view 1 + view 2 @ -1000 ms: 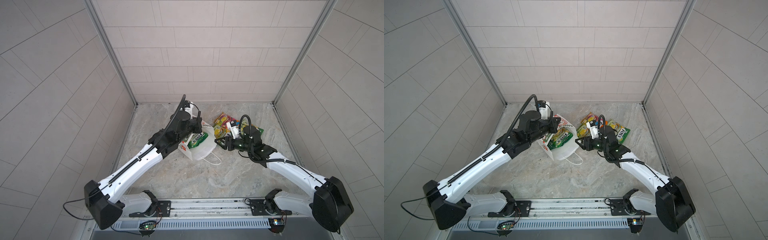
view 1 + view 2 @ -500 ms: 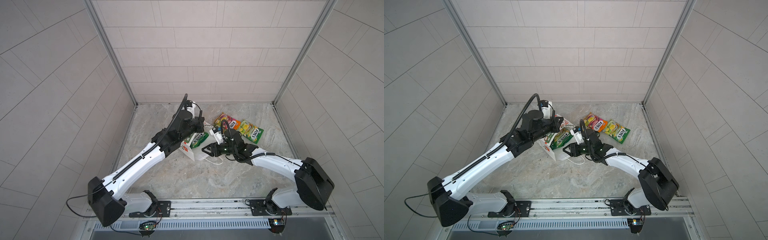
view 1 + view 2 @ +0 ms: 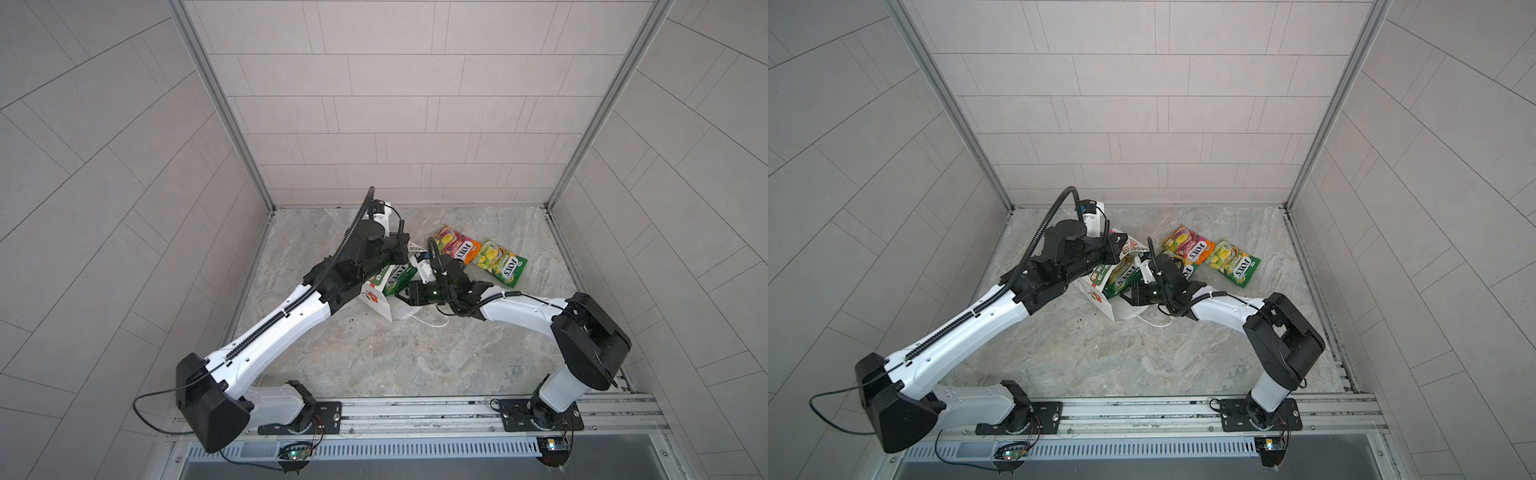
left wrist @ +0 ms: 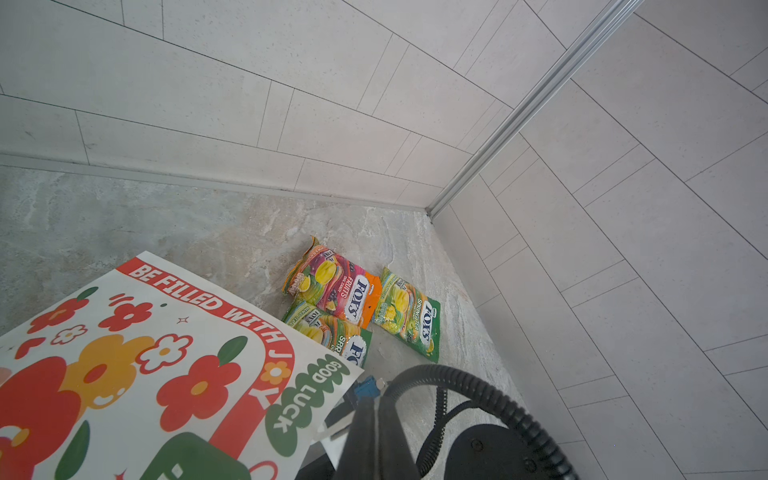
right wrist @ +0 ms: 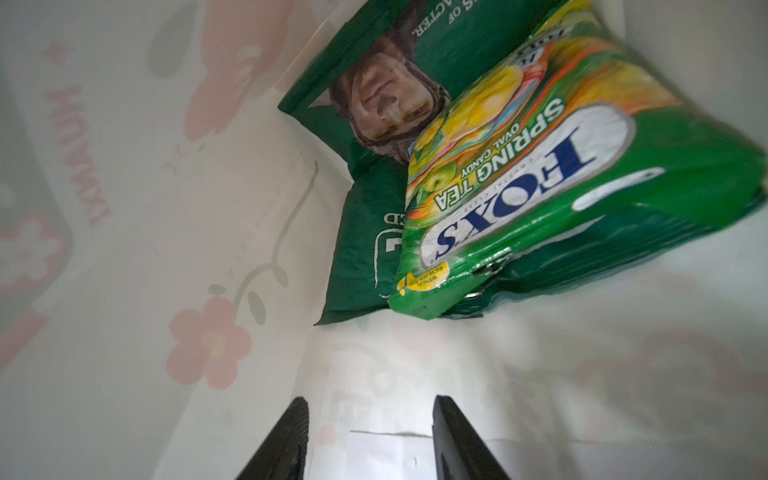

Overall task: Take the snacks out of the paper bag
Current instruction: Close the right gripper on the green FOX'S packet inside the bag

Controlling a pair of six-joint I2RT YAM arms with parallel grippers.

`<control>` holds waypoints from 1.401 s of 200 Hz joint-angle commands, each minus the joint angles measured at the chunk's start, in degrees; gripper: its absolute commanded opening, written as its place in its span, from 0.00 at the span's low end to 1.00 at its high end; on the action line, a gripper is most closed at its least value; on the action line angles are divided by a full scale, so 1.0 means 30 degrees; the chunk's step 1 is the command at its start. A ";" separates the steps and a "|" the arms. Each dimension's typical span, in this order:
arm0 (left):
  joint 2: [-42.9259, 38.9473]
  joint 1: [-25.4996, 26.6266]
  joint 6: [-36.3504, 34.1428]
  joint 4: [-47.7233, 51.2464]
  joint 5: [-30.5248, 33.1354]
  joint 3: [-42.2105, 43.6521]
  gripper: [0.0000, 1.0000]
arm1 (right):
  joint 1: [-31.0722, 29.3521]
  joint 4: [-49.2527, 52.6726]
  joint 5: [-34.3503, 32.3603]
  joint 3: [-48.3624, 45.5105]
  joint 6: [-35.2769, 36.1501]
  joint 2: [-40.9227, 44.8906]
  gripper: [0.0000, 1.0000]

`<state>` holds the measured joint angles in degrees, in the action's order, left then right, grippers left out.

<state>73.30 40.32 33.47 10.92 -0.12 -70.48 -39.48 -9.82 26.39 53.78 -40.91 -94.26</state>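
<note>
Right tool [image 5: 371,401]: inside the mouth of the paper bag [image 3: 380,305], fingers apart, nothing between them. Left tool [image 3: 395,252]: closed, by appearance clamped on the bag's upper wall, though its fingertips are hidden.

Location of goods: the bag lies on its side on the counter [image 3: 374,353]. Inside it, a green FOX'S pouch [image 5: 540,166] rests on the dark green crisp bag [image 5: 365,232]. Three pouches are out on the counter: orange-pink pouch [image 3: 455,245], green pouch [image 3: 500,264], and another green one [image 4: 332,332] overlapped by the orange-pink.

Risks noted:
- The pouch inside is glossy and sits aslant; a shallow pinch may slip off.
- Advancing with fingers low may catch the paper wall or shove both packs deeper.
- The string handle [image 3: 430,323] lies beneath the right arm and may snag on withdrawal, dragging the bag.
- If the left hold slips, the mouth collapses.
</note>
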 commanded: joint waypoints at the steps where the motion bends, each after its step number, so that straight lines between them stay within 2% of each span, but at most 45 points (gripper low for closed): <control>1: -0.0228 0.0054 -0.0048 -0.0516 0.0040 -0.0596 0.00 | -0.0144 -0.0299 -0.1003 0.0637 -0.0838 -0.0507 0.49; 95: -0.0262 0.0039 0.0089 -0.0413 -0.0077 -0.0633 0.00 | -0.0220 -0.0844 -0.4424 0.1205 -0.3851 -0.1828 0.43; 196: -0.0179 0.0042 0.0224 -0.0444 -0.0364 -0.0685 0.00 | -0.0359 0.0536 -0.7654 0.2817 -0.4667 -0.2938 0.41; 263: -0.0176 0.0061 0.0253 -0.0475 -0.0535 -0.0701 0.00 | -0.0403 0.1131 -0.7703 0.4165 -0.5184 -0.4510 0.40; 280: -0.0224 0.0059 0.0245 -0.0415 -0.0560 -0.0683 0.00 | -0.0403 0.1012 -0.7596 0.4383 -0.5183 -0.4774 0.36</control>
<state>73.30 40.32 34.00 10.92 -1.30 -70.74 -40.49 -7.86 4.69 65.43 -54.92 -107.15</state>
